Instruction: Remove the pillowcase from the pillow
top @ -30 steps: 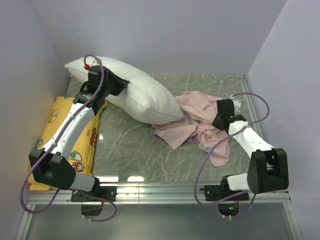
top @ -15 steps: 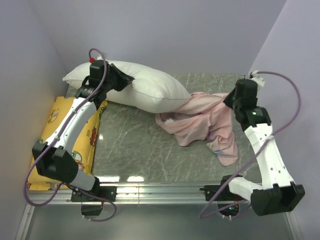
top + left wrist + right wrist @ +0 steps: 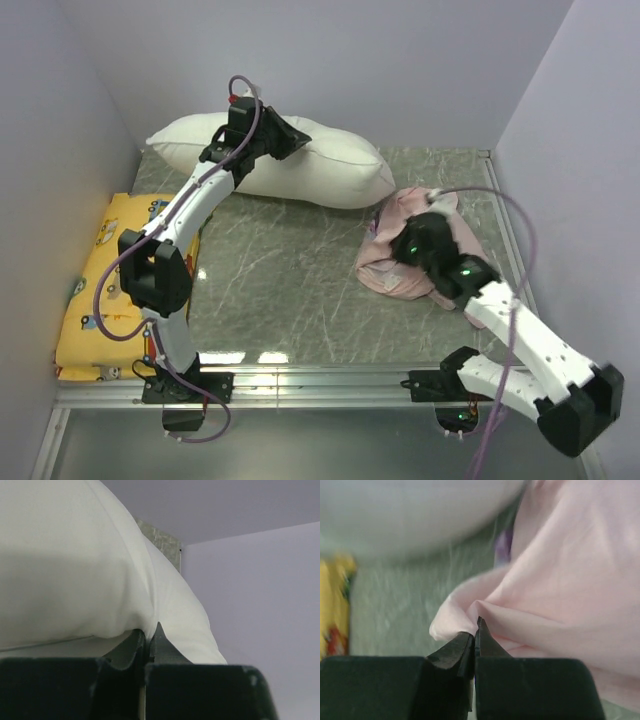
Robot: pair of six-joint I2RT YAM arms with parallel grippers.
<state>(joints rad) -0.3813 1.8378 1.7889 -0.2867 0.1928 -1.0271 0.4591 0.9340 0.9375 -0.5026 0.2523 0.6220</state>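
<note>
the pillow lies bare and white along the back of the surface, at about 12 o'clock in the top view. the pillowcase sits in a crumpled pink heap at about 3 o'clock, just beside the pillow's right end; whether the two touch there i cannot tell. no pink fabric shows around the pillow, so the cover looks fully off.

the left claw is closed tight, with a small fold of the pillow's white cloth pinched between its tips. the right claw is closed too, nipping a fold of the pale pink pillowcase well above the surface. a yellow pillow lies at 9 o'clock, well apart from both.

the step in hand looks like the finish: the two pieces drawn apart, each held by one arm. the next move would call for both claws to open and let the cloth drop, then lift straight up so no fold snags on a fingertip. the soft case may cling and drag if the arm sweeps sideways.
</note>
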